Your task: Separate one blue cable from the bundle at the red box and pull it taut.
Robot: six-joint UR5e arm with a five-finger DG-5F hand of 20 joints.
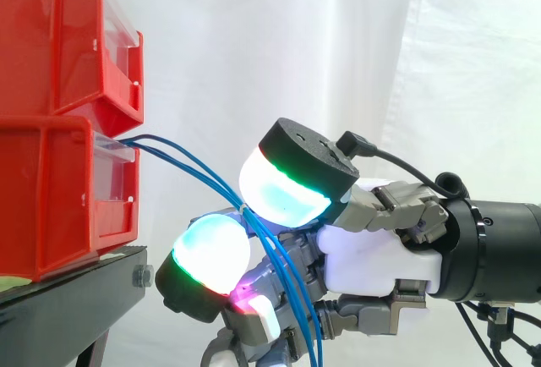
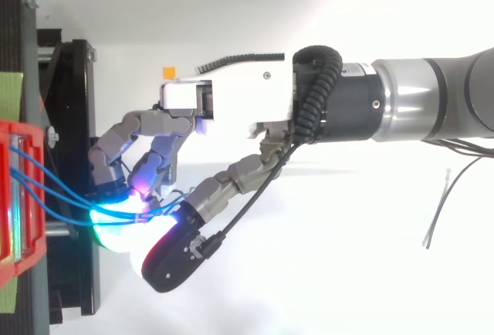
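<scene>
You had the hand (image 1: 372, 253) closed on the blue cables (image 1: 296, 299) — its pads (image 1: 211, 249) pinched them just beside the lower red bin (image 1: 59, 198). From the bin's front the cables ran down toward the hand, then hung loose below it. Whether one cable was apart, I could not tell — pulling taut would mean drawing away from the bin.

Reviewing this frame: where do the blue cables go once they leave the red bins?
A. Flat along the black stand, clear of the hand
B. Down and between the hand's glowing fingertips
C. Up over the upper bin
B: the blue cables come out at the front of the lower red bin, slope down and pass between the glowing fingertips of the hand, which curls around them.
</scene>
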